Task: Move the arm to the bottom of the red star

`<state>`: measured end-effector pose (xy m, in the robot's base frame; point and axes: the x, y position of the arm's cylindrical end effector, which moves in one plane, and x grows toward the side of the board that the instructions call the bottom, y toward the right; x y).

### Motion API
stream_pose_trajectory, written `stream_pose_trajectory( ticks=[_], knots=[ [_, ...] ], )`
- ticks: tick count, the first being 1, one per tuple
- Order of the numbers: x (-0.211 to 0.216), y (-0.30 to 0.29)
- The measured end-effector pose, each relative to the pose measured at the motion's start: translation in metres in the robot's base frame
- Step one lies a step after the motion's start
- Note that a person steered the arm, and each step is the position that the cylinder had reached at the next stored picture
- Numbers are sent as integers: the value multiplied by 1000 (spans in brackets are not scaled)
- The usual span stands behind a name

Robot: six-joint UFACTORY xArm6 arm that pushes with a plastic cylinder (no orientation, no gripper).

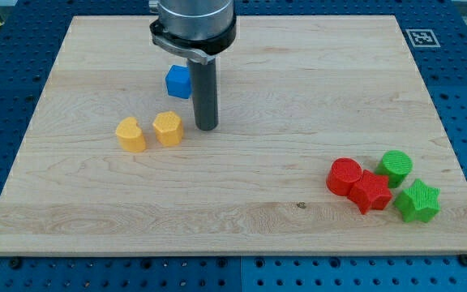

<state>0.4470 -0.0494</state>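
Observation:
The red star (370,192) lies near the view's lower right corner of the wooden board (298,97). It touches the red cylinder (344,176) on its left. The green star (417,201) sits just to its right and the green cylinder (396,167) just above and to the right. My tip (207,126) rests on the board far to the upper left of the red star. It stands just right of the yellow hexagon (168,128) and below the blue cube (178,81).
A yellow heart-shaped block (130,135) lies left of the yellow hexagon. The board's bottom edge runs a short way below the red star. A marker tag (421,37) sits off the board's top right corner.

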Motion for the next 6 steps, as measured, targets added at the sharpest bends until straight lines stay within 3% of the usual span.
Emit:
stream_pose_trajectory(
  ticks=[1, 3, 5, 6],
  knots=[
    [15, -25],
    [30, -18],
    [119, 46],
    [150, 106]
  ],
)
